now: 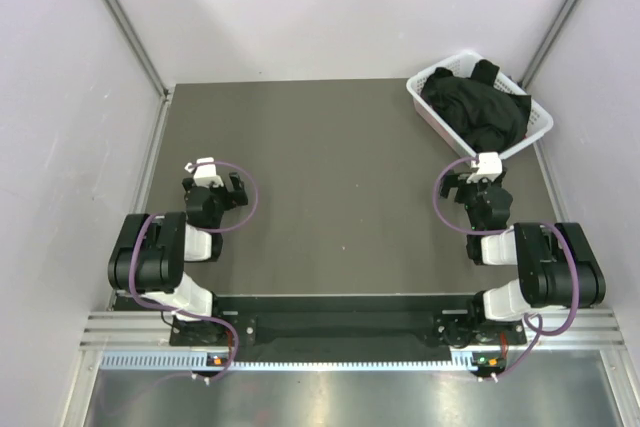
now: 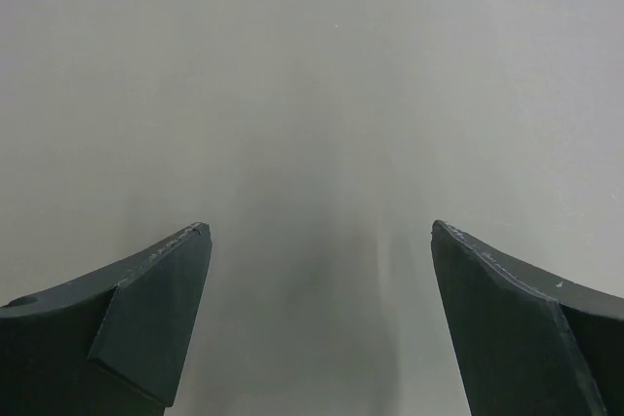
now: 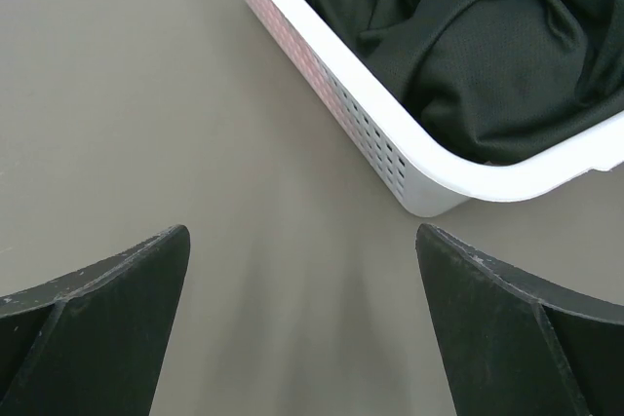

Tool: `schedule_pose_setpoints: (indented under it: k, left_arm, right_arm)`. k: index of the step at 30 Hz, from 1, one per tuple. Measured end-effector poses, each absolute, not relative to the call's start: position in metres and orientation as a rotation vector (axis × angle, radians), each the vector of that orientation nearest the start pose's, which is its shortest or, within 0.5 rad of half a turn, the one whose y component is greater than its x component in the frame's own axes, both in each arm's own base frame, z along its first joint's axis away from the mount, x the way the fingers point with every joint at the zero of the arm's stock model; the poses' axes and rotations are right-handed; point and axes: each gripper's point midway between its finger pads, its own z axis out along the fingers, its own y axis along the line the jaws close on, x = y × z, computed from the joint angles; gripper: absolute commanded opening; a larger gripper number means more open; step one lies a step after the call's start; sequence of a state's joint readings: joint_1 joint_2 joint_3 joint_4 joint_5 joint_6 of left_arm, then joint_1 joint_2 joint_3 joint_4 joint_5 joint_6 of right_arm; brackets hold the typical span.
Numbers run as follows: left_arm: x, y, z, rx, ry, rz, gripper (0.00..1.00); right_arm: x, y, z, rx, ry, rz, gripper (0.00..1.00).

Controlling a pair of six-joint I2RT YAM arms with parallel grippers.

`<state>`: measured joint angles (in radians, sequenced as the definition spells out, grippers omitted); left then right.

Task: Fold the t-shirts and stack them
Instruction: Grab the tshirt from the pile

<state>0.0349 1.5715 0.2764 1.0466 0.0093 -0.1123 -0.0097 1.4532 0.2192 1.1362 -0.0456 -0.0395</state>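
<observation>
A large black t-shirt (image 1: 478,107) lies crumpled inside the white lattice basket (image 1: 445,127) at the far right of the table. It also shows in the right wrist view (image 3: 487,46), filling the basket (image 3: 487,177). A faint pink tint shows through the holes in the basket wall; no red or pink shirt shows clearly. My right gripper (image 1: 460,185) (image 3: 302,231) is open and empty, low over the table just in front of the basket's near corner. My left gripper (image 1: 237,190) (image 2: 320,231) is open and empty over bare table at the left.
The dark grey table (image 1: 330,167) is enclosed by pale walls on the left, back and right. The basket stands against the right wall. Both arm bases sit at the near edge.
</observation>
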Motion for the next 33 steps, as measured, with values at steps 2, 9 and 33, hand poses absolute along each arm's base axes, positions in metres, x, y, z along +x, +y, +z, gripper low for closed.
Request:
schedule_pose_setpoints:
  k: [2,9,33]
  left_arm:
    - [0.376,0.007,0.057,-0.12,1.815,-0.059,0.99]
    - [0.395,-0.008,0.094,-0.101,1.834,-0.091,0.99]
    - [0.3,-0.069,0.137,-0.53,1.974,-0.442,0.99]
  right_arm:
    - [0.371,0.003,0.098,-0.062,1.667,-0.001,1.0]
    - [0.371,0.002,0.099,-0.063,1.667,0.0,1.0]
    - [0.417,-0.009,0.273,0.208,1.777,-0.166,0.91]
